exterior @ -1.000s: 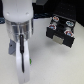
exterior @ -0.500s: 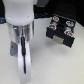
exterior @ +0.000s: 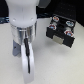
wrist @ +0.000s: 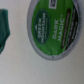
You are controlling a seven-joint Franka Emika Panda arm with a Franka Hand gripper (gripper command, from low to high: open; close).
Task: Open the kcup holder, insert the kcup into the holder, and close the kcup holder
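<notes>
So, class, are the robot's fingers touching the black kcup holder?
Apart. The exterior view shows a strip of white table between the fingers and the kcup holder, which sits towards the exterior view's right.

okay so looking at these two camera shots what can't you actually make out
- Gripper: visible in the exterior view below the white arm; outside the wrist view. Open or shut, unknown.
- Kcup: cut off by the wrist view's edge; unseen in the exterior view.
- Kcup holder: too blurred in the exterior view to judge whether its top is open.
</notes>
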